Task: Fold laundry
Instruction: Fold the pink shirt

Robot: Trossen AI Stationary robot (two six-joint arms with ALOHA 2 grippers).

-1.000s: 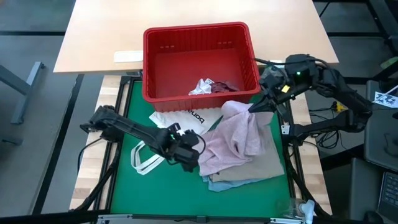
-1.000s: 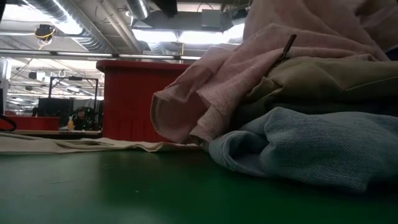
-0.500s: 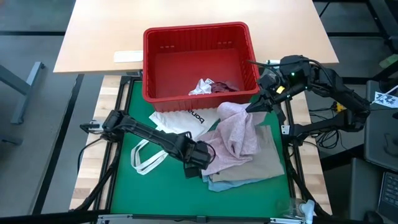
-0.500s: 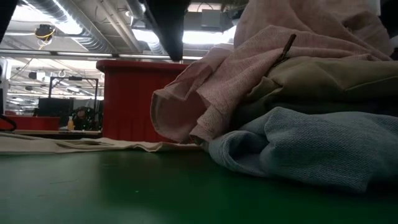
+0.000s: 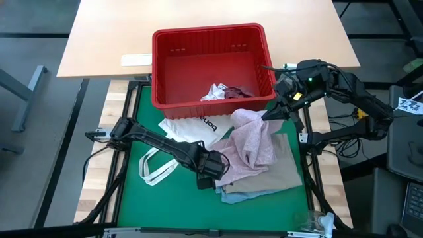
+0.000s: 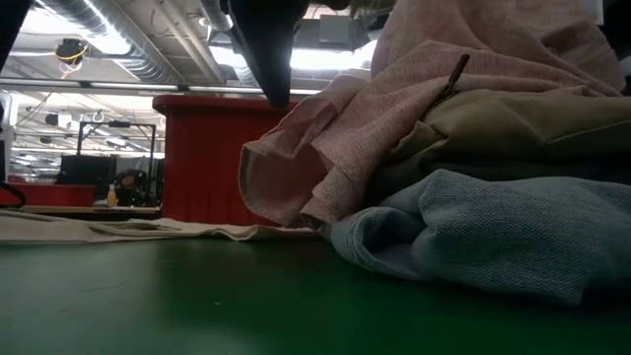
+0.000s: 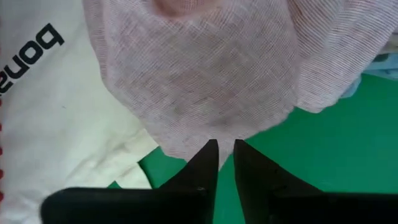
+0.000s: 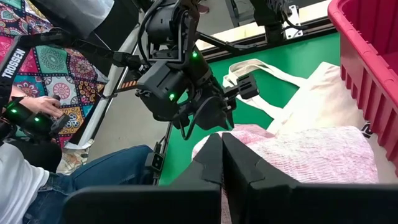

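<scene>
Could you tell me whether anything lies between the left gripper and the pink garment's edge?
Nothing visible does. The left gripper points straight at the hem of the pink garment, fingertips slightly apart, with green mat and the white tote bag beside it.

You see the pink garment (image 7: 205, 68) as a thin cloth with a fine woven grid, mottled and matt. Under it, the light blue garment (image 6: 513, 232) looks like a thicker, slightly rough cloth, and the beige-khaki garment (image 6: 523, 123) is a smooth, matt cloth. The tote bag (image 7: 56, 124) is a plain white cloth with black printed letters. The basket (image 5: 211, 63) is red plastic, ribbed with slots, with a light shine. The table (image 5: 132, 192) has a green matt cover, smooth to the eye. The left claw (image 7: 224, 165) has dark matt fingers (image 7: 202, 165) that look like plastic.
</scene>
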